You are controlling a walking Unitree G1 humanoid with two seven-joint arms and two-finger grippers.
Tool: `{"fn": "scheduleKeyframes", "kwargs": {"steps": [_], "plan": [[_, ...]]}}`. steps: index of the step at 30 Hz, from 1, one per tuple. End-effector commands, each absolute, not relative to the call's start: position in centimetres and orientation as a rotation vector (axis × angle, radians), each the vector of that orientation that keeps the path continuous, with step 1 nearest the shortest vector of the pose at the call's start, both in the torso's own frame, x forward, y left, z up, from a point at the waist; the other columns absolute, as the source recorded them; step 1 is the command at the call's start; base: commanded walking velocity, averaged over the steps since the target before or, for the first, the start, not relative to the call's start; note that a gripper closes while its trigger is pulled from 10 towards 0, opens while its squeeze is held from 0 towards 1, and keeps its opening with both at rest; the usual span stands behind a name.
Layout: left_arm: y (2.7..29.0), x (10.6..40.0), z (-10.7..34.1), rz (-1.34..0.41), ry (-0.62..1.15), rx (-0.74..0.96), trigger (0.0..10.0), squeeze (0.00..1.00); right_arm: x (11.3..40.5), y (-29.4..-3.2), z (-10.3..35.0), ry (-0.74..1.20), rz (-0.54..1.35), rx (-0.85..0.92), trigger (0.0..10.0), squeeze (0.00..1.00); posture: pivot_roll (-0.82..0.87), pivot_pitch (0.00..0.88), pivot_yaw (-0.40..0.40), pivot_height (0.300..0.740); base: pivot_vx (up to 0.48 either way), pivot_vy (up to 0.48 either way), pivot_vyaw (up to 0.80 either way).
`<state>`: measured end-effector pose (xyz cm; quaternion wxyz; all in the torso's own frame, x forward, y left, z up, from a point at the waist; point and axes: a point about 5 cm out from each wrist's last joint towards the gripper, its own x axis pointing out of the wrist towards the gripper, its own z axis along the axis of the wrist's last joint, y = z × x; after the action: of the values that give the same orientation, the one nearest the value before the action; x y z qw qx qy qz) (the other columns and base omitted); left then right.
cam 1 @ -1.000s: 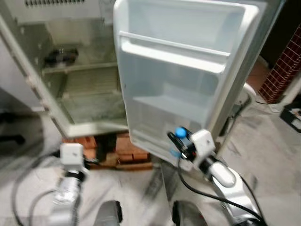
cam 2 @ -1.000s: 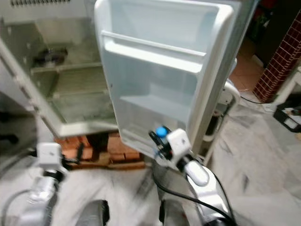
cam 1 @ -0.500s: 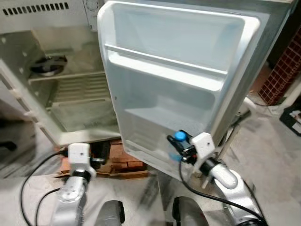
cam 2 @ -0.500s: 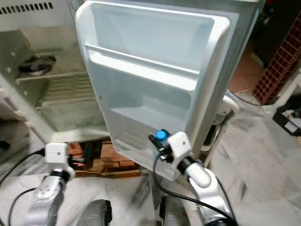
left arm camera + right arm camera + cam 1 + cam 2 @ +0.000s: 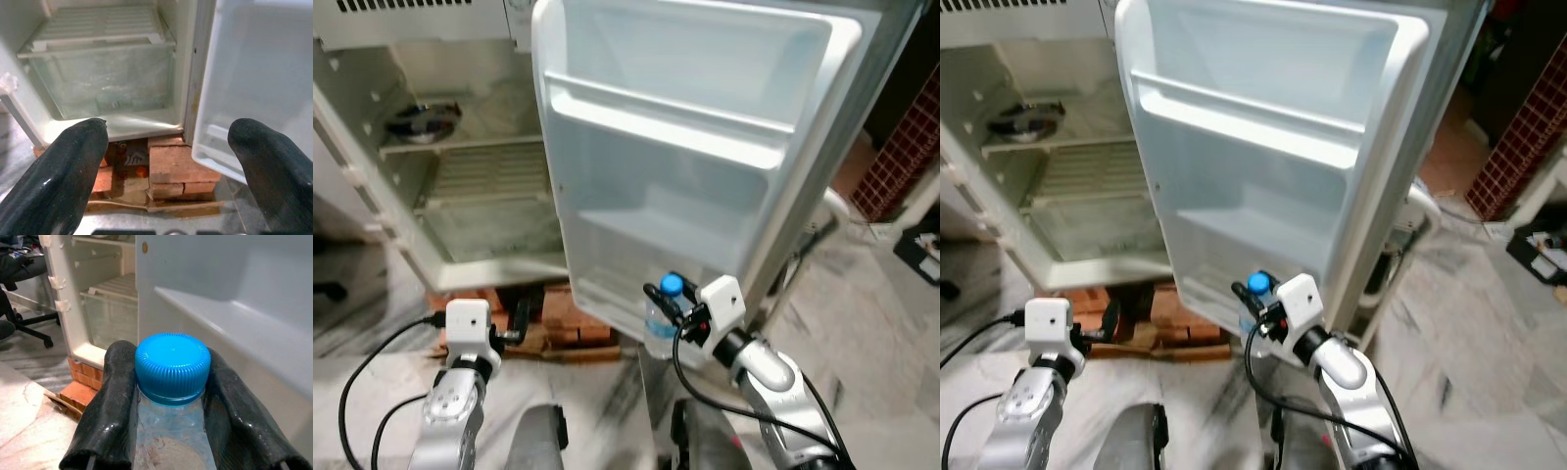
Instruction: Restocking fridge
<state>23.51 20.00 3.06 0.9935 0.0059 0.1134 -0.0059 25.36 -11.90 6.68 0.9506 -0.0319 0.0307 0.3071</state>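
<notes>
A clear water bottle point(image 5: 660, 329) with a blue cap point(image 5: 172, 360) hangs in my right gripper point(image 5: 672, 305), which is shut on its neck just below the cap. The bottle is held right in front of the lowest shelf of the open white fridge door point(image 5: 685, 166). My left gripper point(image 5: 166, 161) is open and empty, low in front of the fridge body point(image 5: 460, 196), facing the glass crisper drawer point(image 5: 105, 81). Its wrist block point(image 5: 468, 323) shows at the lower left.
The fridge stands on red bricks point(image 5: 578, 328). A dark bowl point(image 5: 421, 117) sits on an upper wire shelf. A red brick wall point(image 5: 906, 147) rises at the far right. An office chair base point(image 5: 27, 330) stands on the marble floor point(image 5: 881, 323).
My right gripper has lowered the bottle a little and shifted it left, closer to the door's bottom shelf. The head camera has shifted, so the whole scene moved slightly.
</notes>
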Motion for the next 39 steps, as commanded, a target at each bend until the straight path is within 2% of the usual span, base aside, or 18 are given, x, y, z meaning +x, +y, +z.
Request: {"fn": "scheduleKeyframes", "kwargs": {"steps": [1,12,20,23,28,31,39], "plan": [[20.1,23.5,3.4,-0.007,0.215,0.008,10.0,0.0,25.7,-11.7,7.3,0.024,0.627,-0.071,10.0,0.0,-0.02,0.0,0.011,0.565,0.0,0.0,0.0],[21.3,22.3,3.7,0.052,0.213,0.045,10.0,0.0,28.1,-10.0,9.2,-0.108,0.576,-0.145,10.0,0.0,0.01,0.066,0.011,0.555,0.0,0.0,0.0],[21.3,21.3,4.9,0.058,0.185,0.117,10.0,0.0,30.9,-5.9,11.6,-0.217,0.6,-0.188,10.0,0.0,0.03,0.109,0.018,0.555,0.0,0.0,0.0],[21.6,21.0,5.5,0.057,0.177,0.14,10.0,0.0,32.0,-5.1,12.5,-0.268,0.563,-0.237,10.0,0.0,0.06,0.128,0.011,0.555,0.0,0.0,0.0],[22.6,20.1,6.0,0.087,0.179,0.172,10.0,0.0,33.4,-5.8,13.3,-0.317,0.48,-0.33,10.0,0.0,0.08,0.145,0.007,0.555,0.0,0.0,0.0],[23.1,18.9,6.3,0.098,0.195,0.19,10.0,0.0,34.6,-7.0,13.5,-0.326,0.431,-0.464,10.0,0.0,0.11,0.194,-0.005,0.555,0.0,0.0,0.0],[23.0,16.9,6.9,0.122,0.222,0.188,10.0,0.0,36.1,-8.9,12.6,-0.225,0.357,-0.518,10.0,0.0,0.16,0.26,-0.025,0.555,0.0,0.0,0.0]]}}
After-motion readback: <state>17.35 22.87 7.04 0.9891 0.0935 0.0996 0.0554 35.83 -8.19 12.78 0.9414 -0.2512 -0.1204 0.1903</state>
